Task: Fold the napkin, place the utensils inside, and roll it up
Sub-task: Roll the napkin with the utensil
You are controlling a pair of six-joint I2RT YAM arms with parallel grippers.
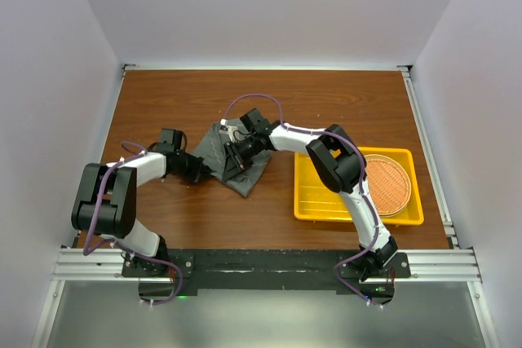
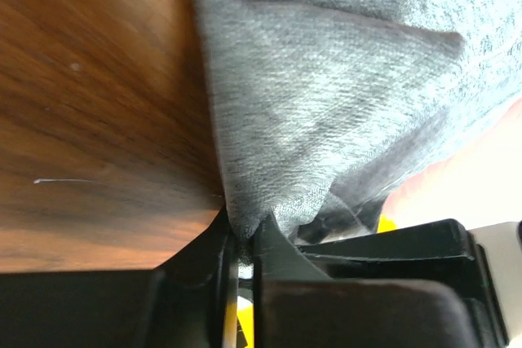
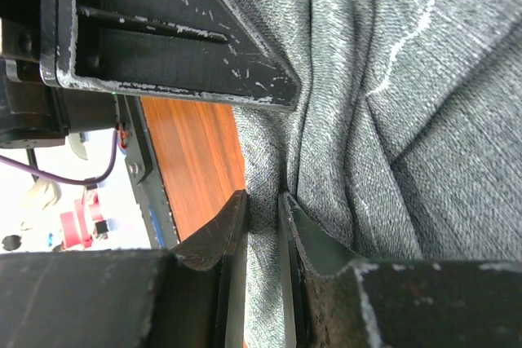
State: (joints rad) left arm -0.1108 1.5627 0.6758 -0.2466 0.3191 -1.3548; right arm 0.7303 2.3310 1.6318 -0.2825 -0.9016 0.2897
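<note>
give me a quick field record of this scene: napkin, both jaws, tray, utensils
napkin: crumpled on the table, left of the tray, not folded flat
left jaws: shut on a fold at the napkin's left side
right jaws: shut on a fold near the napkin's middle
tray: yellow, holds a round woven mat
utensils: not visible in any view

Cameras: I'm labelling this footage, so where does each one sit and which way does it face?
Top external: above and behind the arm bases, looking down on the table; shows both arms, left gripper, right gripper, napkin, tray.
Left wrist: on the left arm, facing along its fingers, which pinch a napkin corner.
Right wrist: on the right arm, facing along its fingers, closed on a napkin fold.
Shared: all three views show the napkin and the table.
</note>
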